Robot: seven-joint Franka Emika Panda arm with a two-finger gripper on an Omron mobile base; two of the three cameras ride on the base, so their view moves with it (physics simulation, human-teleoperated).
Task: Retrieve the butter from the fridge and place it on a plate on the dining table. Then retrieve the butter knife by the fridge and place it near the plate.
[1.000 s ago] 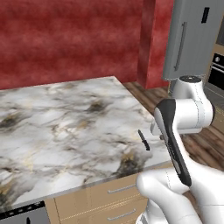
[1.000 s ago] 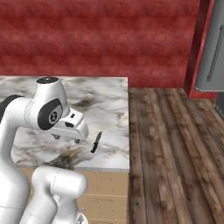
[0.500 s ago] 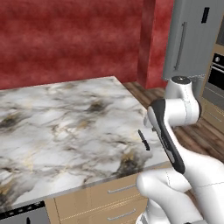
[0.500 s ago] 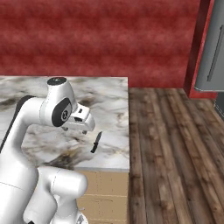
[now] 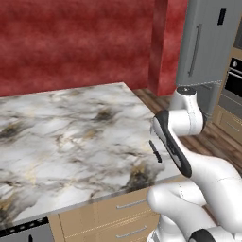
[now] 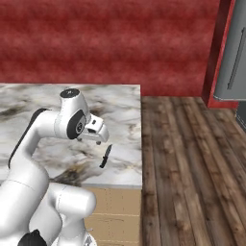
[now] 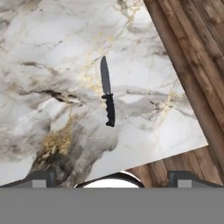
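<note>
Knife lies flat on marble counter near its corner, end effector above it spread and empty; looks light, stiff, thin, so pinch across the black handle.

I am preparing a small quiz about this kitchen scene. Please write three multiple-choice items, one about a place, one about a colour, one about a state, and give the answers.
1. Where does the butter knife lie?
A. on the wooden floor
B. on the marble kitchen counter, near its corner
C. inside the fridge

2. What colour is the wall behind the counter?
A. red
B. white
C. blue

3. In what state is the fridge door?
A. wide open
B. removed
C. closed

Answers:
1 B, since the hand view shows the knife flat on the marble close to the corner by the floor boards.
2 A, since both base views show a red wall.
3 C, since the grey door with its bar handle sits flush in the left base view.
</note>
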